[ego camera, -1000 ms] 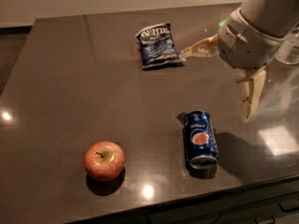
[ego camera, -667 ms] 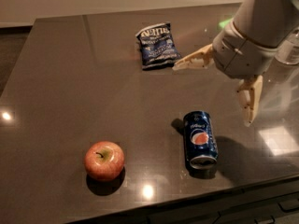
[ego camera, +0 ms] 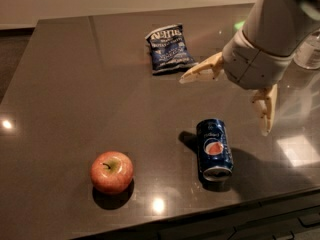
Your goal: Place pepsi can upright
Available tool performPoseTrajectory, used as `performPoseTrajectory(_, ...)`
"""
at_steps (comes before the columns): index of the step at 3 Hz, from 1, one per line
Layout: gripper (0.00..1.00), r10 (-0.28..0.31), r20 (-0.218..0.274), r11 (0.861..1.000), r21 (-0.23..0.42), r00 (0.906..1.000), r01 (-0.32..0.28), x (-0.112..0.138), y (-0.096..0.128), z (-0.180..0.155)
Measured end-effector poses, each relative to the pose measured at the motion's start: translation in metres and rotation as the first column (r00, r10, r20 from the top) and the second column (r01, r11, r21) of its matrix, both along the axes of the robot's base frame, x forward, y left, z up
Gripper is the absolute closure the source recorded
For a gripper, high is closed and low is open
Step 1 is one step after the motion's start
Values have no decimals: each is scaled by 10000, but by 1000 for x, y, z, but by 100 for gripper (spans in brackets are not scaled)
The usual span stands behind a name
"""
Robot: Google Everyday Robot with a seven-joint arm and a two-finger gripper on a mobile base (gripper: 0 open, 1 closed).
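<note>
The pepsi can lies on its side on the dark table, near the front edge, its silver end facing the front and its round logo up. My gripper hangs above the table, just behind and to the right of the can, not touching it. Its two tan fingers are spread wide: one finger points left toward the chip bag, the other finger points down to the right of the can. The gripper is open and empty.
A blue chip bag lies flat at the back middle. A red apple sits at the front left. A clear bottle stands at the right edge. The table's front edge runs just below the can.
The arm and gripper have moved left and forward, closer over the can. The can, apple and bag have not moved.
</note>
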State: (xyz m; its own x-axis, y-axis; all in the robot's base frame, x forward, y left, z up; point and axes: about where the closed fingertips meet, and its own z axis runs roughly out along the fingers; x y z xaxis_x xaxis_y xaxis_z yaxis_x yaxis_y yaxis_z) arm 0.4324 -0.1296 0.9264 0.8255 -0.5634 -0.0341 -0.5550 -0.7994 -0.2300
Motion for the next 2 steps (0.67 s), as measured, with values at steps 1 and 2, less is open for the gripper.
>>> performPoseTrajectory(1,0,238,34,9997,10,9997,-238,2,3,1)
performPoseTrajectory(2,0,982,-191,9947,-286,9950,-987,-8,9,-7)
